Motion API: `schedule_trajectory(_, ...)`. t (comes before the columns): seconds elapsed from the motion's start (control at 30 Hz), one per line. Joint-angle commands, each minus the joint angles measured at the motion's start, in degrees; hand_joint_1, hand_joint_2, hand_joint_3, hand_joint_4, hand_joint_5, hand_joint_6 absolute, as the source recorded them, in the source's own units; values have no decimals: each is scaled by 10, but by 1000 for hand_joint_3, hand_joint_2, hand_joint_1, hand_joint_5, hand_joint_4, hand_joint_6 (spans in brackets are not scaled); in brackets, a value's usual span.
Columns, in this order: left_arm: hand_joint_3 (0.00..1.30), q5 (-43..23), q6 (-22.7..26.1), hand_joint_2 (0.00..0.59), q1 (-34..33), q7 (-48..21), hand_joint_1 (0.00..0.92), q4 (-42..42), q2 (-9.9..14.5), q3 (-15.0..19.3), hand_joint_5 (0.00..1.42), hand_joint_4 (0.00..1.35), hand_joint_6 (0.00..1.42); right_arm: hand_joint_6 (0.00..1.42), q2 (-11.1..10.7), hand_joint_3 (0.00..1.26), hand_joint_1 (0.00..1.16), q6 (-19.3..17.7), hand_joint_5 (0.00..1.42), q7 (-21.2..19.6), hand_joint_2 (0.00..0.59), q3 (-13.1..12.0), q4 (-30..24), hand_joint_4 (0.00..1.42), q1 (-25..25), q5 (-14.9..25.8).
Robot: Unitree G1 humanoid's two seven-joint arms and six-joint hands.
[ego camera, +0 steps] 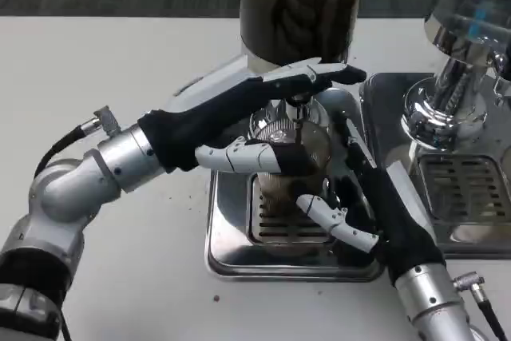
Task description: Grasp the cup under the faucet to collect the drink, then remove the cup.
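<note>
A clear glass cup (289,167) stands on the grate of a steel drip tray (222,255), right under the faucet (299,105) of a dark drink dispenser (300,7). Brown liquid shows in the lower part of the cup. My right hand (361,197) comes in from the lower right and grips the cup, thumb across the front and black fingers round its far side. My left hand (239,109) reaches in from the left with its fingers stretched flat over the top of the faucet, pressing on it. Its thumb reaches across over the cup, in front of the faucet.
A second dispenser with a chrome faucet (444,109) and its own drip tray (465,191) stands close on the right, next to my right forearm. Bare white table (136,277) lies to the left and in front of the tray.
</note>
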Motion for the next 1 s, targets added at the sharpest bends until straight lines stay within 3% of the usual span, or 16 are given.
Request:
schedule_trajectory(0.03, 178, 23, 26, 81, 23, -11, 0, 13, 14, -10, 53, 69, 40, 47, 5, 16, 538, -7, 0, 6, 250, -1, 6, 0, -9, 6)
schedule_trajectory(0.4, 178, -11, 36, 87, 23, -22, 0, 7, 16, 5, 64, 69, 52, 47, 10, 24, 532, -10, 0, 8, 252, -1, 14, 0, -17, 6)
schedule_trajectory(1.0, 208, -178, 134, 91, 19, -117, 0, -89, -5, 97, 100, 91, 94, 48, 14, 22, 530, -21, 0, 7, 253, -4, 22, 0, -17, 5)
